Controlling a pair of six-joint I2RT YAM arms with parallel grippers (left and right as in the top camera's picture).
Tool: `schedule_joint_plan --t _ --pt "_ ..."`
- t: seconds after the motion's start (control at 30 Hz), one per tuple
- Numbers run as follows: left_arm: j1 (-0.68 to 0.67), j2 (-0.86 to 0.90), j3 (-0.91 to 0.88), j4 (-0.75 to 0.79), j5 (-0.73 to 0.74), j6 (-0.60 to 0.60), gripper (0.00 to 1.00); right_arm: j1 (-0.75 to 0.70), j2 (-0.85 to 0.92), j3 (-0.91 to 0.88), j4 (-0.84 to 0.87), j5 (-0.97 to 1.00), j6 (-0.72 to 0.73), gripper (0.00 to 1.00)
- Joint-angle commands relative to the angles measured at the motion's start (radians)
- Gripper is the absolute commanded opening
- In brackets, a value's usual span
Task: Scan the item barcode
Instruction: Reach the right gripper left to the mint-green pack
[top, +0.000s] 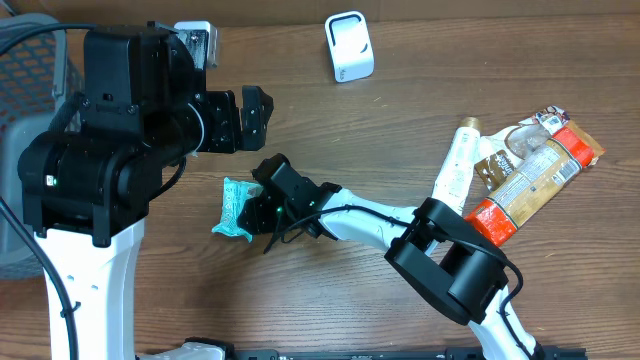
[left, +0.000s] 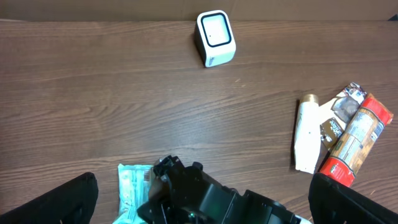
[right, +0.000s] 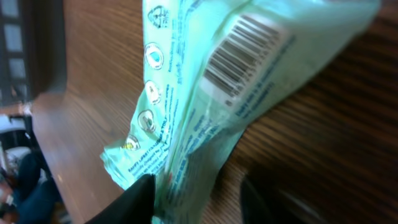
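1. Packet (top: 233, 207): your mint-green packet lies flat on the wooden table (top: 330, 130), left of centre. It is well apart from the small white scanner (top: 349, 46), which stands near the far edge.
2. Barcode (right: 242, 59): you can see it plainly in the right wrist view, printed near one end of the packet on the side turned toward that camera.
3. Right gripper (right: 199, 202): it sits low at the packet with a dark finger on either side of the packet's end. The jaws are still closing, not yet clamping the film but only flanking it.
4. Left gripper (top: 240, 118): it hangs released with its fingers spread wide, above the table between the packet and the far edge.
5. Other goods: a white tube (top: 455, 165) and an orange-ended snack pack (top: 535, 180) lie touching at the right side, well apart from the packet.
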Motion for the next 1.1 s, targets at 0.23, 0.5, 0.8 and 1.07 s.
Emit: schedule_joint_plan --t 0.23,0.5,0.8,1.07 --pt "-0.001 0.002 0.003 0.004 0.003 0.022 1.00 -0.009 0.026 -0.003 -0.028 0.023 0.015 0.04" --pt "-0.001 0.002 0.003 0.004 0.004 0.023 1.00 -0.179 -0.055 -0.002 -0.248 -0.219 -0.341 0.04" --pt "-0.001 0.002 0.003 0.004 0.003 0.023 1.00 -0.425 -0.077 0.000 -0.597 -0.313 -0.806 0.34" --pt "-0.001 0.002 0.003 0.004 0.004 0.022 1.00 -0.547 -0.088 0.131 -0.747 -0.291 -0.800 0.49"
